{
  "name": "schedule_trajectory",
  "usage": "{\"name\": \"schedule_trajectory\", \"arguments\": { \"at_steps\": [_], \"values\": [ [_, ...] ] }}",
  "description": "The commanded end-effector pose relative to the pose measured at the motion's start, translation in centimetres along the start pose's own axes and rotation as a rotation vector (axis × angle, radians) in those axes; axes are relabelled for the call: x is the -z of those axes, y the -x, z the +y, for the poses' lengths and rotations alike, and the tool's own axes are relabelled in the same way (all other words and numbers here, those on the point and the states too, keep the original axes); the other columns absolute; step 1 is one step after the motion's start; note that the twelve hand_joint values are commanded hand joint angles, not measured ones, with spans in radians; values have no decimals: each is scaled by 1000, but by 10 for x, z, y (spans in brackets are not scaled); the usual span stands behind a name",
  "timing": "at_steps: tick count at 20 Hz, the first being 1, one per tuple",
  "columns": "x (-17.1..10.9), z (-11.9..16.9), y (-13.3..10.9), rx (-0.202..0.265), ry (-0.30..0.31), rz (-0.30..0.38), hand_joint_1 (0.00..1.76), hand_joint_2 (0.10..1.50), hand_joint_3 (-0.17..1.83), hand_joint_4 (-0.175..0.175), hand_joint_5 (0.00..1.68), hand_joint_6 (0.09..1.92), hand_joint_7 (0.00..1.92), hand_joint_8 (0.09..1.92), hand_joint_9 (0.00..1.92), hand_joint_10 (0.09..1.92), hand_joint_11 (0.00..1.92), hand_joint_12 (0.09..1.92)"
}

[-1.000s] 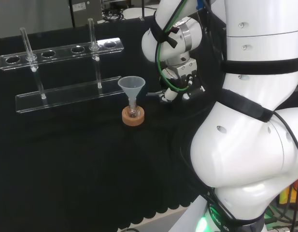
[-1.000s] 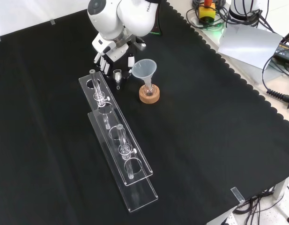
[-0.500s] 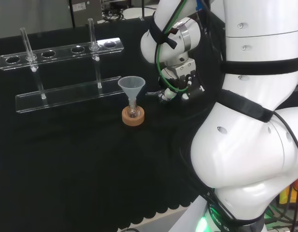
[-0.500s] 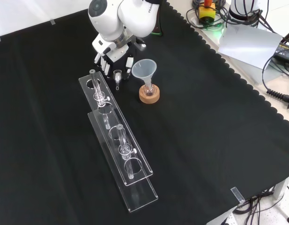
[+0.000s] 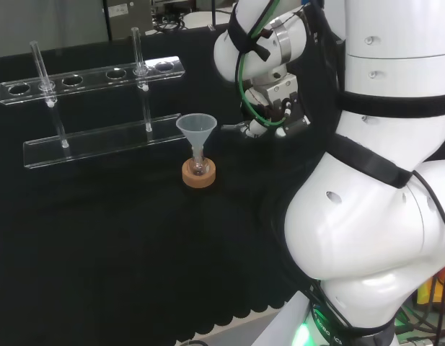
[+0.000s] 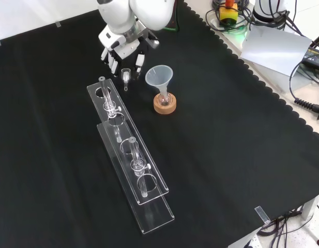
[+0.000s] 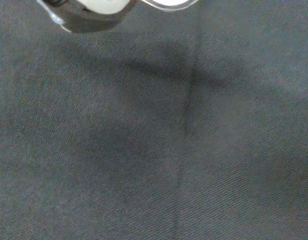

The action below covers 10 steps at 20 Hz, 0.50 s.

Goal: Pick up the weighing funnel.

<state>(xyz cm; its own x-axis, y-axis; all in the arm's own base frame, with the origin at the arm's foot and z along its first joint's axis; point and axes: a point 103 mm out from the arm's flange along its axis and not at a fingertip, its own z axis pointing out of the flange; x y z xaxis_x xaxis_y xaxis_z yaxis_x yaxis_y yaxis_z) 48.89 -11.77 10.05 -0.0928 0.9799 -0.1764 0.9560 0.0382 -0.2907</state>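
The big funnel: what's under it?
The funnel has its stem in a small flask on a cork ring. The ring hides the flask's bottom; what the flask holds cannot be told.

In the front view the robot hand [image 6: 122, 49], fingers closed round the weighing funnel [image 6: 126, 75], hangs over a narrow gap, with the upper end of the clear tube rack [image 6: 124, 124] on its left and the tall funnel [image 6: 159, 77] in its flask on the cork ring [image 6: 164, 107] on its right. The rack, upright tubes in it, runs as a long barrier down the middle of the counter [image 6: 242, 155]. Cloth right of the funnel and left of the rack lies bare and open.
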Motion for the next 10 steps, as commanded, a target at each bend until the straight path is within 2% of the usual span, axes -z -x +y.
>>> {"name": "schedule_trajectory", "arguments": {
  "at_steps": [1, 10],
  "values": [
    [20, -19, 20, -29, -2, -10, 1051, 898, 375, 175, 1056, 949, 973, 555, 1113, 374, 611, 1225],
    [57, -53, 48, -73, -14, -44, 1057, 848, 468, 175, 1067, 955, 979, 555, 1132, 366, 630, 1216]
  ]
}}
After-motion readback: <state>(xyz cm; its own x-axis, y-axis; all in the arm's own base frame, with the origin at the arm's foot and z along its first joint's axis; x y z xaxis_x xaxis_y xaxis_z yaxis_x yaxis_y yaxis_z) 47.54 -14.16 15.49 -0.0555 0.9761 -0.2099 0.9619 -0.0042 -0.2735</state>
